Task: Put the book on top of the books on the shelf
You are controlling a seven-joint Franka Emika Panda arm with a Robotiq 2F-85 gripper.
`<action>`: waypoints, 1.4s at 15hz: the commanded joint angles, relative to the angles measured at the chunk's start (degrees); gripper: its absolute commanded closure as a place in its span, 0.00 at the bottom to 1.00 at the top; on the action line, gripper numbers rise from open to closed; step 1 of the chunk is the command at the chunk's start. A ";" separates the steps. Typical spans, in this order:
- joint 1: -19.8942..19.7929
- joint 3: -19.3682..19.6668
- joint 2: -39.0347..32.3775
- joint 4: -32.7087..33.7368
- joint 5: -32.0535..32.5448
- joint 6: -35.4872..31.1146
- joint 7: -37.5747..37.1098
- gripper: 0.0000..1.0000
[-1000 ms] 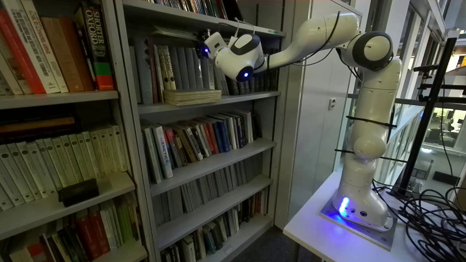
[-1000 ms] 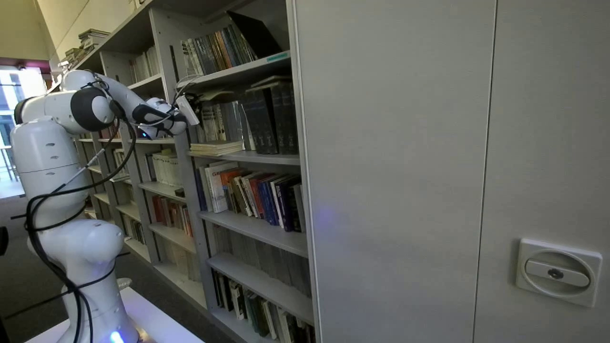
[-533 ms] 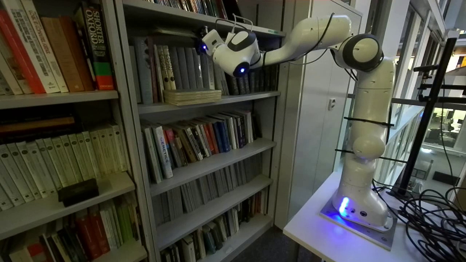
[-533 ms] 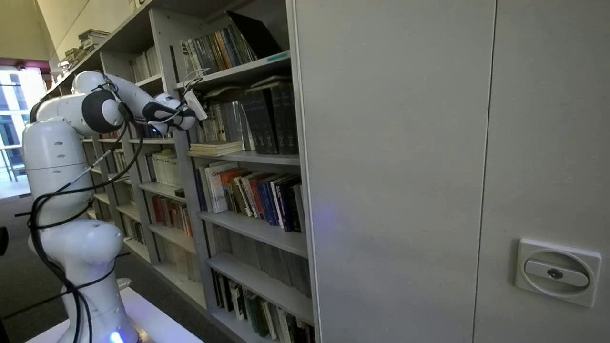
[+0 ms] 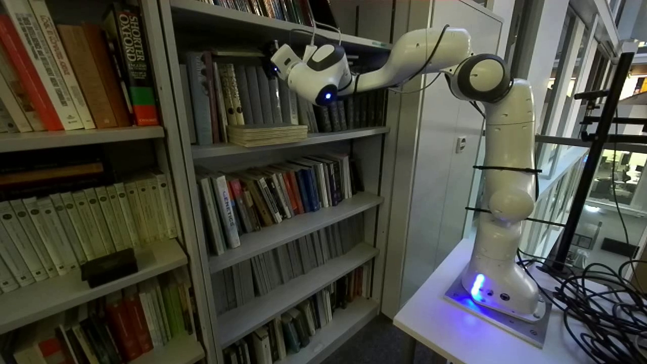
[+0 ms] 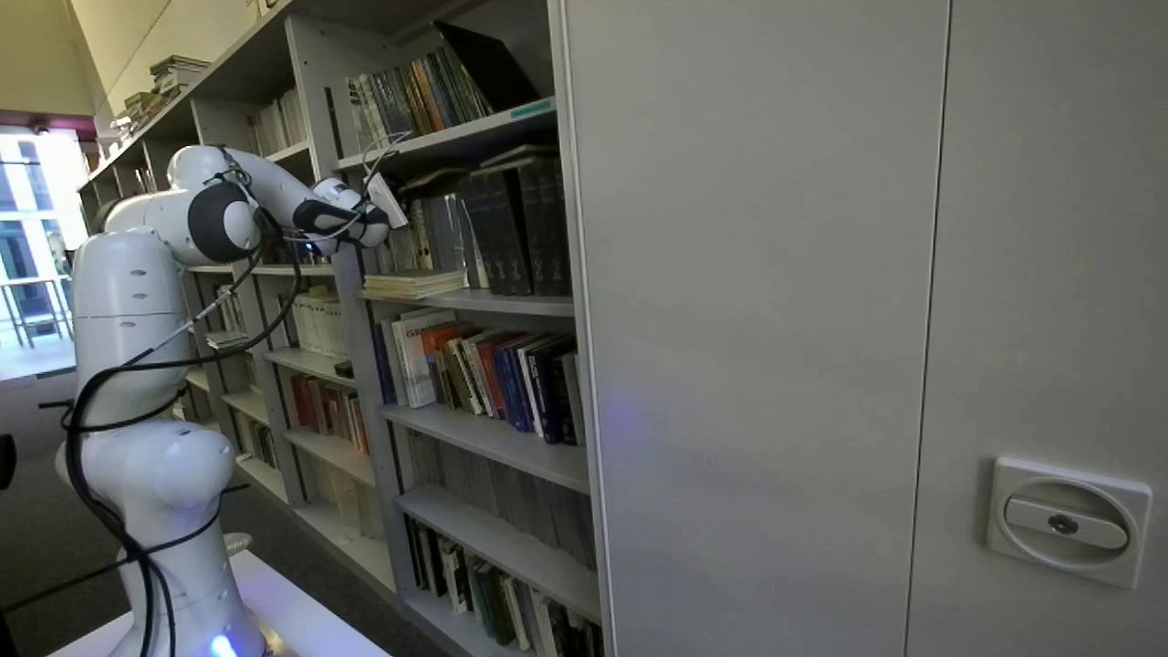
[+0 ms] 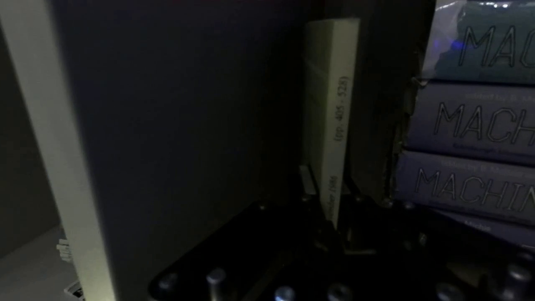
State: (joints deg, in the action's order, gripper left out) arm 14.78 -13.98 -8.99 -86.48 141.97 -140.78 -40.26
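Plainly visible in both exterior views, the tall grey metal bookcase (image 5: 178,126) carries books on several levels. The white Franka Panda arm (image 5: 510,167), standing on a white table (image 5: 434,303), reaches toward it. Along one thin grey metal shelf (image 5: 349,133) stands a row of upright books (image 5: 255,93), many with grey spines, and in front of it lies a flat stack of cream softcovers (image 5: 268,135). The wrist view shows volumes lettered "MACH" (image 7: 468,121), cut off by the frame edge. Near the row's tops, under the next board up (image 5: 252,19), the Robotiq gripper (image 7: 327,188) has its jaws clamped on a slim cream book (image 7: 334,113), "(pp. 405 - 528)" printed along its spine. Whether this book touches the row, I cannot tell.
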 commanded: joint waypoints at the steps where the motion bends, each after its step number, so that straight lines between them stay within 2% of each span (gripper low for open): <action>1: -0.76 -0.18 -3.20 6.60 -1.00 -3.71 4.11 0.97; 11: -0.96 0.66 -5.65 10.27 -9.20 -7.37 11.94 0.97; 17: -1.06 0.55 -6.16 10.95 -17.95 -7.39 17.10 0.97; 21: -0.99 0.46 -7.35 13.63 -22.98 -7.72 22.23 0.97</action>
State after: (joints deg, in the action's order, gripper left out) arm 14.15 -13.51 -14.49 -77.83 122.18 -146.37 -23.03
